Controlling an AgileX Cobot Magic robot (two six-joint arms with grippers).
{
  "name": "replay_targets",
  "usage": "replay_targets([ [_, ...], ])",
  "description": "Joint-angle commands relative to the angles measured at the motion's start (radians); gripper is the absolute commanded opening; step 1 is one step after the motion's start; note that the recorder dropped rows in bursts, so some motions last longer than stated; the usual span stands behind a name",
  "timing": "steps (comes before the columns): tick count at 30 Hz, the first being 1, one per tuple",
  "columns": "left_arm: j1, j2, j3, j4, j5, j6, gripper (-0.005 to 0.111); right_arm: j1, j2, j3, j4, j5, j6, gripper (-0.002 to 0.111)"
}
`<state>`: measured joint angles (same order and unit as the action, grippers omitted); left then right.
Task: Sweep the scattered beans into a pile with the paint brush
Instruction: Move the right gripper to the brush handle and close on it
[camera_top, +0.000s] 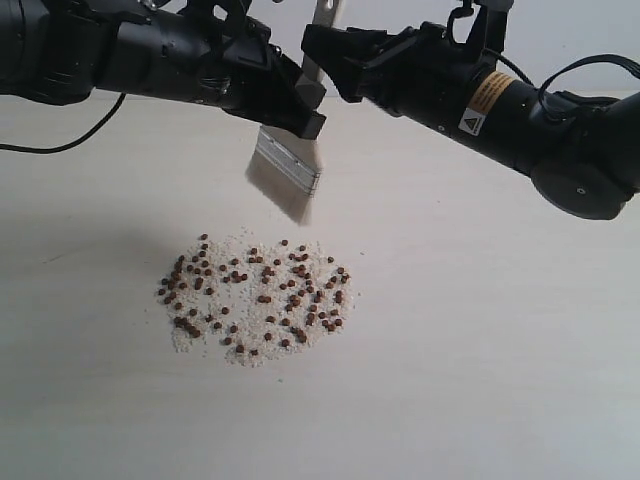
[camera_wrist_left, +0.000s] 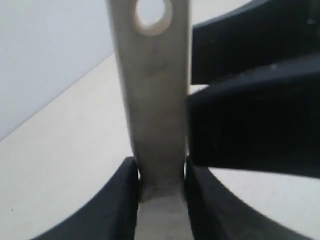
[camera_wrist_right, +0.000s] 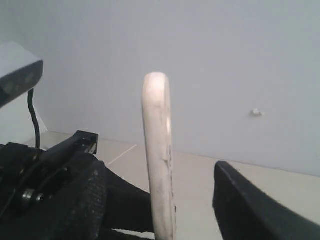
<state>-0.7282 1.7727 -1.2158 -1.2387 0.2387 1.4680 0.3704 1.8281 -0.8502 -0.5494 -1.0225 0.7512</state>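
Left tool (camera_wrist_left: 160, 182) pinches the paint brush (camera_top: 287, 172) low on its handle, a finger on each edge. Right tool (camera_wrist_right: 165, 200) is spread wide, straddling the handle's top end; we see no contact. Looks like a handover or regrip, we'd guess. Brush hangs tilted, bristles down, clear of the worktop (camera_top: 500, 380), over the far side of the beans (camera_top: 255, 295). No container: beans lie loose in a wide patch with pale crumbs, not yet piled.

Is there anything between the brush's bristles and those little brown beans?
No. In the exterior view, only bare table shows between the beans and the bristles of the paint brush.
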Motion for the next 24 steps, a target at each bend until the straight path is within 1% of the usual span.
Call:
replay_targets([
  [1,-0.031,-0.002,-0.009,-0.013,-0.001,0.033,0.000,0.003,0.003,-0.007,0.002,0.034,0.003,0.059],
  [6,-0.062,-0.002,-0.009,-0.015,-0.015,0.042,0.000,0.003,0.003,-0.007,0.002,0.038,0.007,0.059],
  [16,-0.061,-0.002,-0.009,-0.032,-0.065,0.042,0.000,0.003,0.003,-0.007,-0.001,0.093,0.020,0.057],
  [24,-0.061,0.003,-0.009,-0.055,-0.071,0.039,0.000,0.003,0.003,-0.007,0.017,0.087,0.040,0.056],
])
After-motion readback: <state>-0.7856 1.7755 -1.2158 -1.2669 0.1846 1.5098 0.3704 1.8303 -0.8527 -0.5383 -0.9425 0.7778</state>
